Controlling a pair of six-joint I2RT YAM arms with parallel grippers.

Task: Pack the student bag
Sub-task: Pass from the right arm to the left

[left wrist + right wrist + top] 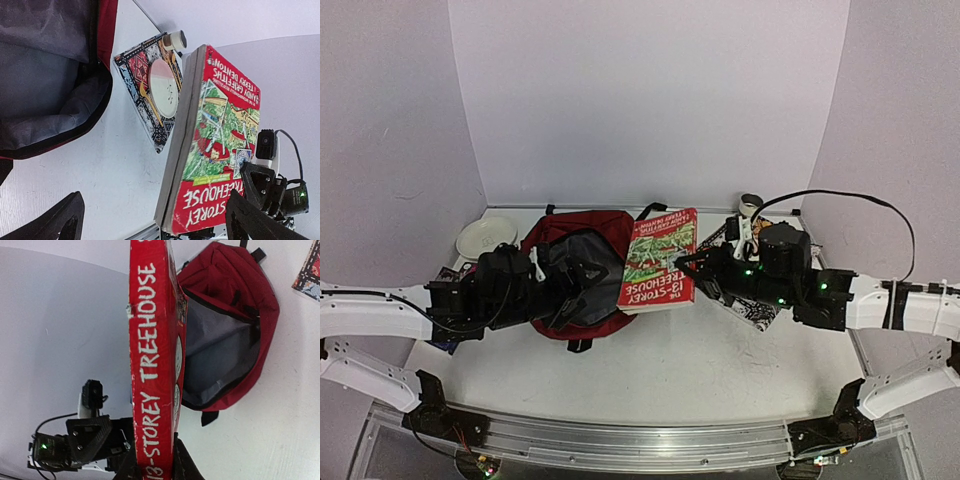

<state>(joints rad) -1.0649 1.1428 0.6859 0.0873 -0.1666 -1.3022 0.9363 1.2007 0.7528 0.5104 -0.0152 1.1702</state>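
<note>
The student bag [572, 228] is a dark red backpack lying on the table, its main pocket open and showing grey lining; it also shows in the right wrist view [235, 285] and the left wrist view [107, 20]. My right gripper [695, 268] is shut on the spine end of a red book, "The 13-Storey Treehouse" [660, 258]. It holds the book in the air just right of the bag's opening [150, 340]. Its fingertips [182, 462] clamp the book. My left gripper [592, 275] hovers over the bag's open mouth, jaws wide open and empty [155, 212].
A white bowl [485, 237] sits at the back left. A patterned placemat with a plate on it lies under the right arm [757, 312]. A small white cup [750, 205] stands behind it. Another patterned item [448, 274] lies under the left arm.
</note>
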